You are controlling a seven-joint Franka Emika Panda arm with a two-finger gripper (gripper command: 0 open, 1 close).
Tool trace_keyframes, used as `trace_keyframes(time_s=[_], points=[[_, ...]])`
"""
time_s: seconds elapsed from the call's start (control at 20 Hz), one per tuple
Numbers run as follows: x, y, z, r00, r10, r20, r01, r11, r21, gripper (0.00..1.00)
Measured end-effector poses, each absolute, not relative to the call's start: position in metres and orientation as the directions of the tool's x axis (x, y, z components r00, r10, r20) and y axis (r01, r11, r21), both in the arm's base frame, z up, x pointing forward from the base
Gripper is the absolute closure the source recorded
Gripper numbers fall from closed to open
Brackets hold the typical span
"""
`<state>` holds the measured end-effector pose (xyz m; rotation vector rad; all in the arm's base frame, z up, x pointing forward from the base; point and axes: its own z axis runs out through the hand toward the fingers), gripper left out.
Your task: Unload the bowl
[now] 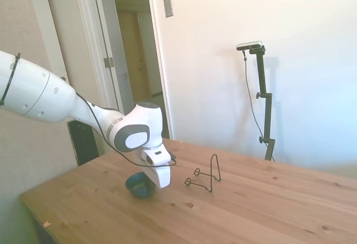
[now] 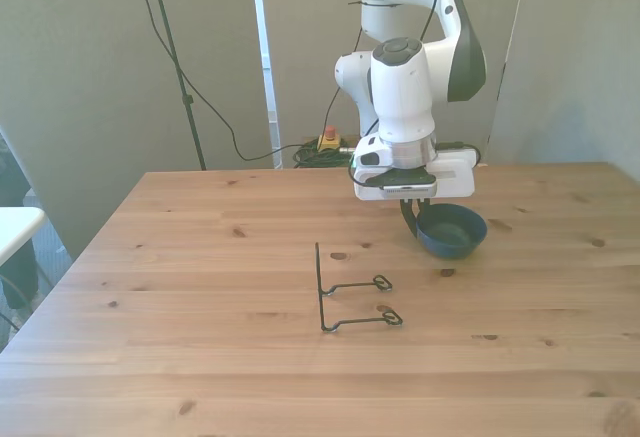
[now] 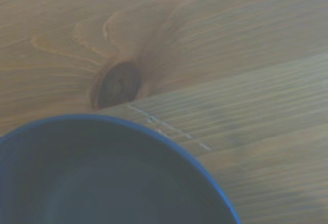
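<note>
Pale pine boards of the table [image 1: 251, 210] fill the lower part of the side view, their grain marked with small dark knots. At lower centre, the bowl [image 1: 139, 184] is seen as a small dark teal round shape resting on the wood, partly hidden by the white gripper [image 1: 152, 186] that comes down over it from the arm at the left. Just to the right of the bowl, apart from it, a thin black wire stand [image 1: 206, 177] is set — an upright loop with two short curled feet. Behind, a white wall and an open doorway at upper left are visible.

In the front view, the wire stand [image 2: 350, 302] lies at centre on the table [image 2: 200, 357], nearest the camera, with nothing held in it. The bowl [image 2: 452, 231] sits right of centre, farther back and well apart from the stand; it is shallow, smooth and blue with a darker inside. The gripper [image 2: 408, 213] hangs directly over the bowl's left rim, a dark finger [image 2: 407, 219] reaching down at that edge. The fingers are closed on the rim.

Through the wrist view, blurred, the bowl [image 3: 102, 178] is shown as a dark curved basin with a thin blue rim, beside a dark oval knot [image 3: 118, 84] in the ridged wood.
</note>
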<state>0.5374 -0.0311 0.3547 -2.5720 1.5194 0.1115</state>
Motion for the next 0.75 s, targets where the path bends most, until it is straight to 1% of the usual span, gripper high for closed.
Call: trace_keyframes(time_s=[0.25, 0.4, 0.5, 0.75], points=[[0.538, -0.038, 0.355, 0.480, -0.869, -0.123, -0.877, -0.470, -0.103, 0.00], [0.535, -0.039, 0.361, 0.483, -0.869, -0.104, -0.874, -0.472, -0.116, 0.00], [0.527, -0.039, 0.375, 0.492, -0.866, -0.084, -0.867, -0.480, -0.132, 0.00], [0.485, -0.035, 0.432, 0.536, -0.844, 0.019, -0.828, -0.530, -0.183, 0.00]])
